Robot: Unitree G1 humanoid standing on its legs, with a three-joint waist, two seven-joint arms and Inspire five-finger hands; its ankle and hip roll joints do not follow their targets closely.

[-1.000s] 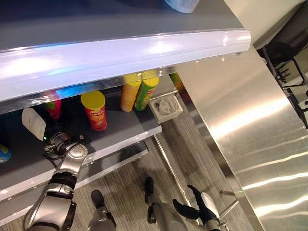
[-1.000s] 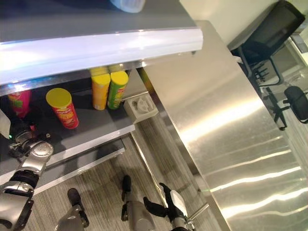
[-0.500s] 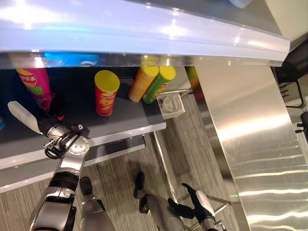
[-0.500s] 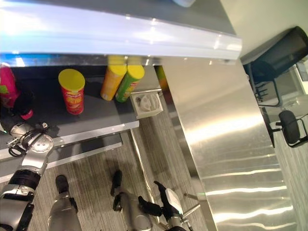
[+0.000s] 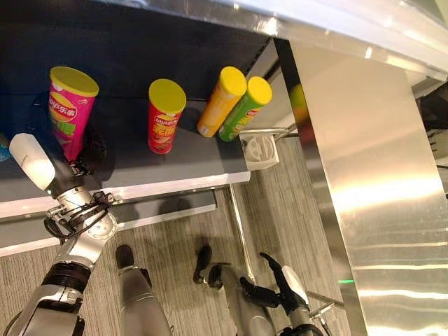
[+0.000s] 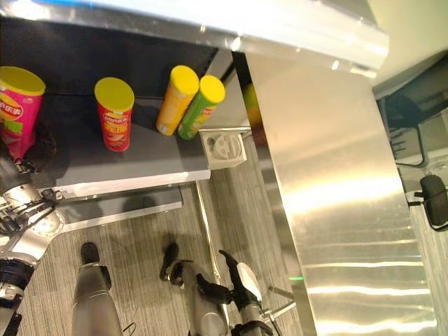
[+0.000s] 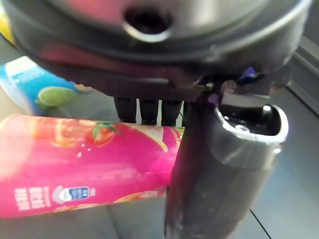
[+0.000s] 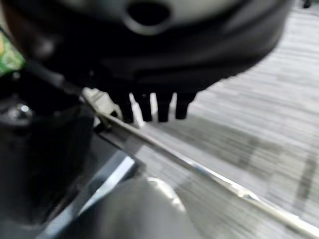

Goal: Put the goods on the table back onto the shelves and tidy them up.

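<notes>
On the dark shelf (image 5: 133, 164) stand a pink can (image 5: 68, 106), a red can (image 5: 164, 115), and an orange can (image 5: 221, 100) leaning against a green can (image 5: 246, 108); all have yellow lids. My left hand (image 5: 52, 171) is at the pink can's base, with the dark thumb on one side and the dark fingers (image 5: 91, 150) on the other. In the left wrist view the pink can (image 7: 84, 159) lies between the fingers and the thumb (image 7: 224, 169). My right hand (image 5: 276, 288) hangs low over the floor, fingers relaxed, holding nothing.
A blue can with a lime picture (image 7: 35, 89) stands beside the pink one. The steel table top (image 5: 371, 182) runs down the right side. A white box (image 5: 259, 150) sits by the shelf's corner. A lower shelf board (image 5: 161, 210) juts out below.
The camera has tilted, so more of the shelf and the cans' full height show. My left hand stays at the pink can. The right hand still hangs low.
</notes>
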